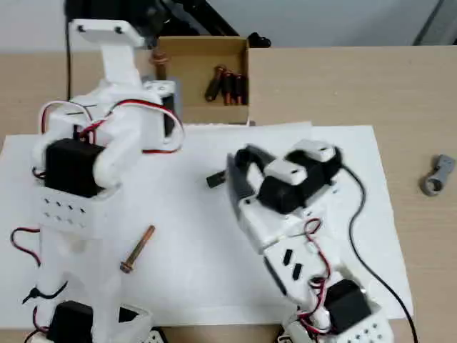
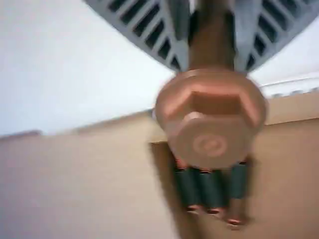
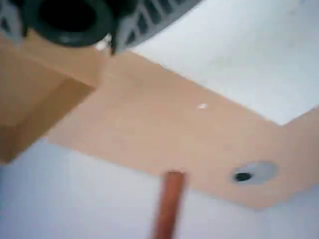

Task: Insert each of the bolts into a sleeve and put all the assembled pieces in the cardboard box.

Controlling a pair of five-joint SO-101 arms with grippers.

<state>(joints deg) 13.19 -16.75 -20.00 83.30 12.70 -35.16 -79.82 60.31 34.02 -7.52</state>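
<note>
My left gripper (image 1: 160,71) hangs over the left wall of the cardboard box (image 1: 203,43), shut on a copper bolt (image 2: 212,117) whose hexagonal head points down. Several assembled pieces (image 1: 227,84), dark sleeves with copper ends (image 2: 212,191), lie together inside the box. My right gripper (image 1: 225,179) sits low over the middle of the white sheet, shut on a black sleeve (image 3: 67,20) that sticks out toward the left (image 1: 215,179). Another loose bolt (image 1: 138,249) lies on the sheet near the left arm's base.
A white paper sheet (image 1: 193,236) covers the wooden table. A small grey metal part (image 1: 437,175) lies on bare wood at the far right. The left arm's white body (image 1: 93,164) stands tall at the left side.
</note>
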